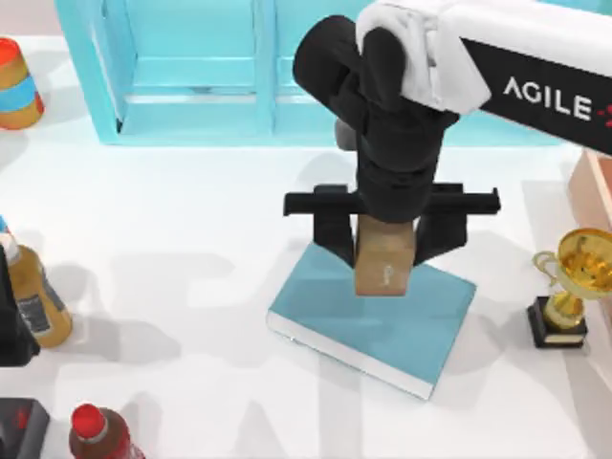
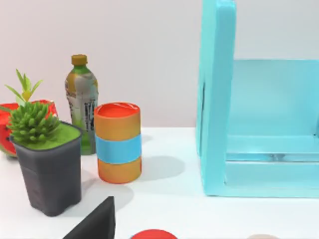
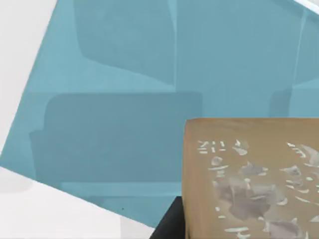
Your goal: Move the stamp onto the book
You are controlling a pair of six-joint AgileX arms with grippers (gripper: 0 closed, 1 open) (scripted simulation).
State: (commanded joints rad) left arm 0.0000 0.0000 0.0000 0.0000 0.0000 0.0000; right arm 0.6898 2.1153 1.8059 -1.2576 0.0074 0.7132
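Now over the book (image 1: 382, 320), near the middle of its far edge: the right gripper (image 1: 385, 251), fingers pinching the stamp (image 1: 382, 256) from both sides. Upright stamp, tan, with a faint pale mark, above the teal cover; touching the cover or not, cannot tell. Beyond the book, a cyan shelf (image 1: 191, 76). Right of the book, a gold trophy (image 1: 574, 282). Far left of the book, the left gripper (image 1: 11, 330), parked, fingers' state impossible to tell.

The tan-brown, boxy stamp (image 1: 384, 266), marked with a faint pale sign, is seen upright over the upper middle part of the flat teal-blue book (image 1: 402, 320), which is laid askew at the frame's lower centre.
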